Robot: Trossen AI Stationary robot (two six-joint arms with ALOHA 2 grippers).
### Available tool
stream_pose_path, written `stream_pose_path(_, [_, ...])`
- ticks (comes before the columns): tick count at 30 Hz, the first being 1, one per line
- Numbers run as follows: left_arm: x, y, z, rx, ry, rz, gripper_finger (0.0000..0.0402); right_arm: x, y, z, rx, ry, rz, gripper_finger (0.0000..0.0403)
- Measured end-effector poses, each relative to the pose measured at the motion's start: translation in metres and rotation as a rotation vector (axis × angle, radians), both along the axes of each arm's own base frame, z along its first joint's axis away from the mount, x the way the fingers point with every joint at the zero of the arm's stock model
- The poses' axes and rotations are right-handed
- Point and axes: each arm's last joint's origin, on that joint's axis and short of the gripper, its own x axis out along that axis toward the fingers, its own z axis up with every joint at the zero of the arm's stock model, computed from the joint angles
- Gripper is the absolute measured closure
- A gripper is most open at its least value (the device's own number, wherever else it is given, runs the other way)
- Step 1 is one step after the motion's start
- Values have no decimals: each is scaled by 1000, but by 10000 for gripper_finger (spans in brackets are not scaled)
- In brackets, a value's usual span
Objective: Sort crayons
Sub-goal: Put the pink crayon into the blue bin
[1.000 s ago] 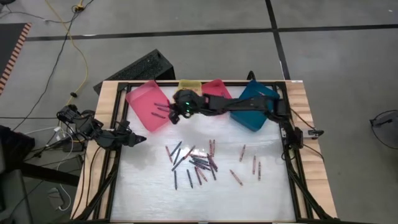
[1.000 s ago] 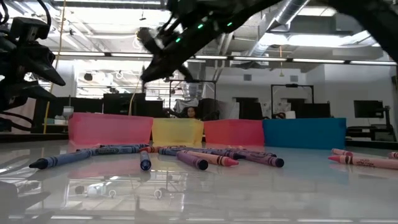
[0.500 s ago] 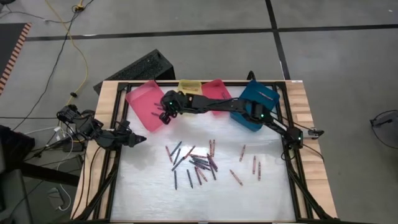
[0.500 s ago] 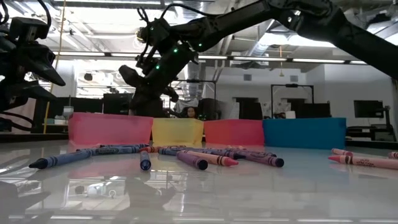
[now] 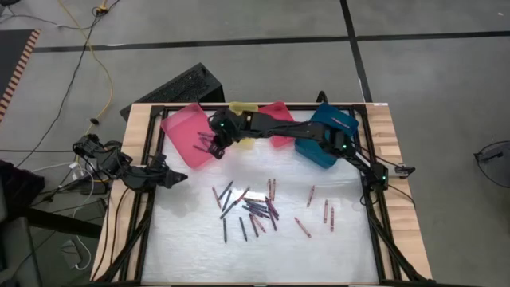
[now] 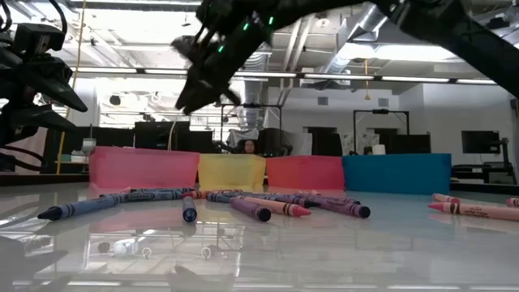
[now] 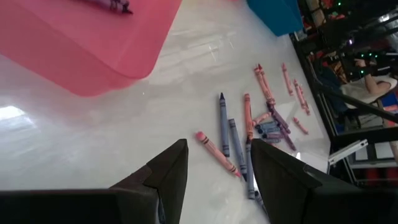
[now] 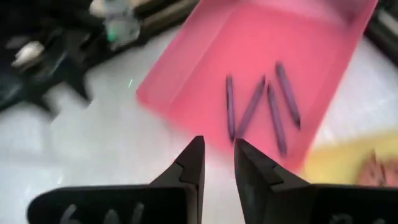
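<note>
Crayons point(image 5: 249, 206) lie scattered in a loose heap on the white table point(image 5: 191, 247), near its middle, with a few stragglers point(image 5: 327, 211) off toward the right arm's side. From table height they show as a row of blue, purple and pink sticks point(image 6: 268, 208) lying flat in front of the trays. Four purple ones point(image 8: 261, 107) already lie inside the pink tray point(image 5: 188, 132), side by side and roughly parallel.

At the far edge of the table stand the pink tray, a yellow tray point(image 5: 243, 108), a red tray point(image 5: 279, 119) and a blue tray point(image 5: 328, 135) in a row (the pink one sits askew to the others).

Reaching across from its own side, the right gripper point(image 5: 213, 142) hangs above the inner edge of the pink tray. Its fingers point(image 8: 189, 167) stand slightly parted with a narrow gap and nothing between them; the four purple crayons lie below and ahead of the tips, apart from them.

Waiting at the table's left edge, well clear of the heap, is the left gripper point(image 5: 174, 178). Its fingers point(image 7: 171, 168) are spread and empty, and the nearest crayons, a pink one point(image 7: 217, 152) and a dark blue one point(image 7: 222, 124), lie on the table beyond the tips, untouched.
</note>
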Motion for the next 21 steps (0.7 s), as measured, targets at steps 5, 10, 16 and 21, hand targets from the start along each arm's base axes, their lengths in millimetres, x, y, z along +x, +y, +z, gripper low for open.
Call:
stream_pose_path(5, [0,0,0,7,-3,11,236,-32,34,31,88,140,-4,321])
stream_pose_path(10, [0,0,0,5,-5,15,236,-45,79,38,104,224,-148,321])
stream_pose_path(16, [0,0,0,-33,-12,33,236,-27,133,16,-78,191,-178,321])
stream_pose_path(21, [0,0,0,-49,-15,42,236,-2,159,-10,-141,117,-84,321])
